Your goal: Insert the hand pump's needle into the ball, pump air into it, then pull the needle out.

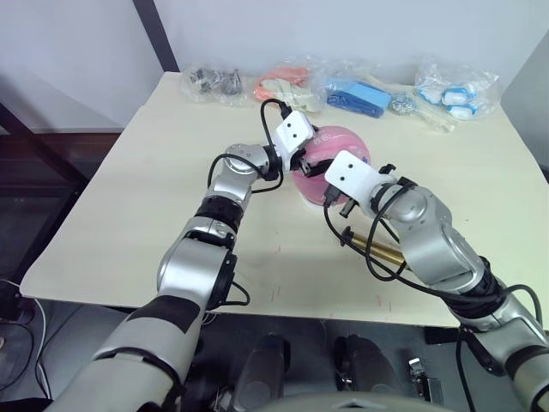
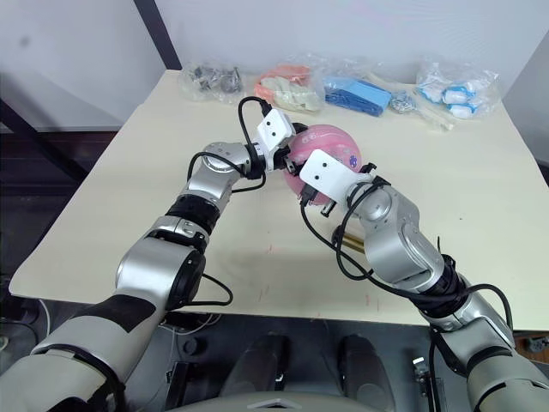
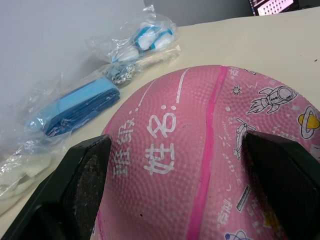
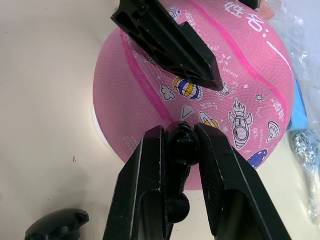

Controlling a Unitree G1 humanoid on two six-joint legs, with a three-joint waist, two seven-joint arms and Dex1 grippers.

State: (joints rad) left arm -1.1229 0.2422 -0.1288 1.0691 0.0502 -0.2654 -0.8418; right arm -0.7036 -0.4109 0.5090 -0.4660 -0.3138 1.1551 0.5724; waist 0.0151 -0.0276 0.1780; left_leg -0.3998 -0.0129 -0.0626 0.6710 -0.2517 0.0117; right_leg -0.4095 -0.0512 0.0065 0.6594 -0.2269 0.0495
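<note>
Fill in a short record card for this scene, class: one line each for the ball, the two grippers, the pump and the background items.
ball: pink ball on the table, stickers showing
left gripper: left gripper open, fingers either side of the ball
right gripper: right gripper shut on the needle's black fitting, at the ball's surface
pump: gold tube lying on the table under the right arm
background: clear bags along the far edge

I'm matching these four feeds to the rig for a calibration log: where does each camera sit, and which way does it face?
Left eye, right eye: head stereo pair, facing forward and down at the table; both arms show.
Left wrist: along the left gripper, its fingers either side of the ball.
Right wrist: along the right gripper, shut on the needle fitting at the ball; the left gripper's finger also shows.
All share the ball.
</note>
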